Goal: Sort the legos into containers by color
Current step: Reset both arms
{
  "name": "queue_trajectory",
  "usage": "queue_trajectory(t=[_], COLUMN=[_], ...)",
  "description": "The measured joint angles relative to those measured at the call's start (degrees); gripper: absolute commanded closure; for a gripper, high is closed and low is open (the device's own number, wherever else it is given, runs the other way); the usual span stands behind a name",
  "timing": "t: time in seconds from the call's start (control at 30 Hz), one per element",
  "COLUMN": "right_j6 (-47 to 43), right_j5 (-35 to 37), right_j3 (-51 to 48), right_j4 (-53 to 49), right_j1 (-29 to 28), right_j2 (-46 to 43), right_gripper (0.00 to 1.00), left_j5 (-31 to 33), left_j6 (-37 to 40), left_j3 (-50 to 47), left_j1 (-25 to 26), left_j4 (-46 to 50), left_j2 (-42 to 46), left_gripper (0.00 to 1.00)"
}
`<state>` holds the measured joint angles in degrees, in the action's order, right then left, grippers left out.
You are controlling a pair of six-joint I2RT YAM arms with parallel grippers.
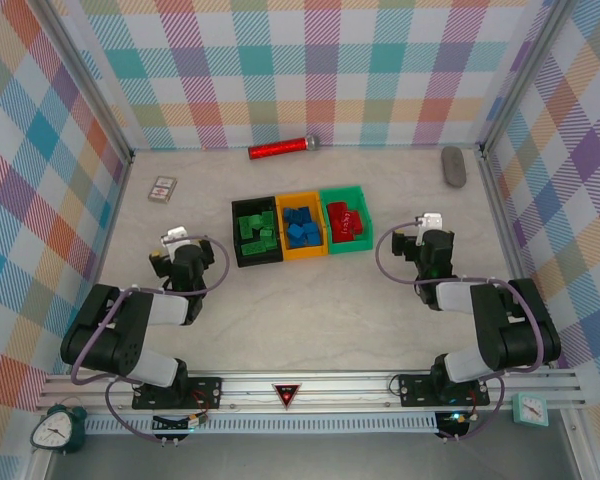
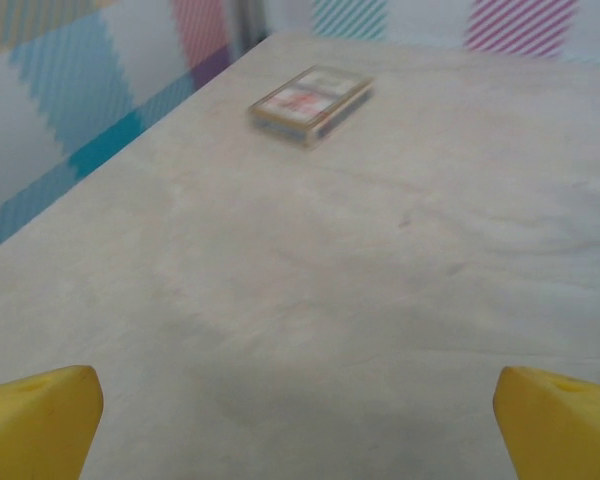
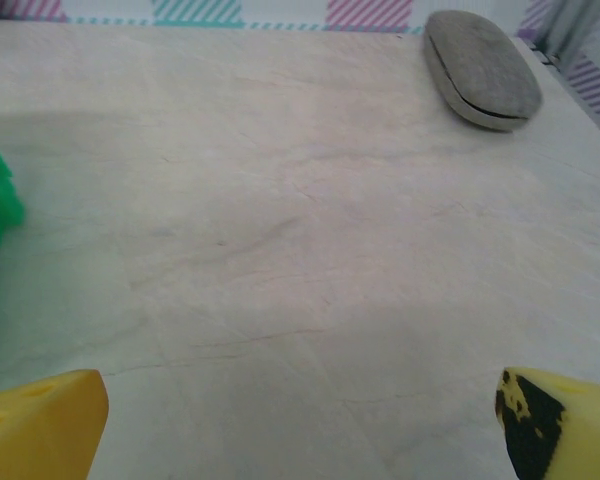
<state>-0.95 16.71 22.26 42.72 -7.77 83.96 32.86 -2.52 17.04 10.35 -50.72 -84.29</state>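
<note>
Holding green legos [image 1: 256, 232]: black bin [image 1: 238, 240], nearest the left gripper [image 2: 300, 425].
Orange-yellow bin [image 1: 302, 254]: blue legos [image 1: 301, 227], between both grippers.
Green bin [image 1: 346, 191]: red legos [image 1: 345, 221], ahead-left of the right gripper [image 3: 300, 425].
Jaws: both spread wide, empty.

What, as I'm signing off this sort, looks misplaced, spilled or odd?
Nothing stands out: green bricks sit in the black bin, blue bricks in the orange bin, red bricks in the green bin, each color kept apart. No brick lies loose on the table.
</note>
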Motion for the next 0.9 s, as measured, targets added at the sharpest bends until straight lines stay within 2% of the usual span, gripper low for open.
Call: queue_trajectory(t=[0.13,0.3,0.4,0.53,0.9], right_j6=[0.0,0.1,0.2,0.3,0.3], right_j5=[-4.0,-10.7,-12.8,-14.3,-15.3], right_j3=[0.0,0.2,0.2,0.3,0.3], right_j4=[1.1,3.2,2.7,2.7,2.7], right_j1=[1.6,5.0,5.9,5.9,5.9], right_j2=[0.0,3.3,3.7,3.7,3.7], right_gripper=[0.01,0.01,0.01,0.01,0.01], left_j5=[-8.6,-11.9,-15.0,-16.6,-17.9], left_j6=[3.9,5.1,4.7,4.3,3.8], left_j3=[-1.4,0.5,4.6,5.7,5.7], left_j1=[0.0,-0.2,-2.6,-4.2,-4.2], left_j4=[-10.5,-7.1,-3.5,-2.2,-0.1], left_j2=[-6.4,-7.0,-7.0,-7.0,-7.0], left_gripper=[0.00,0.00,0.00,0.00,0.00])
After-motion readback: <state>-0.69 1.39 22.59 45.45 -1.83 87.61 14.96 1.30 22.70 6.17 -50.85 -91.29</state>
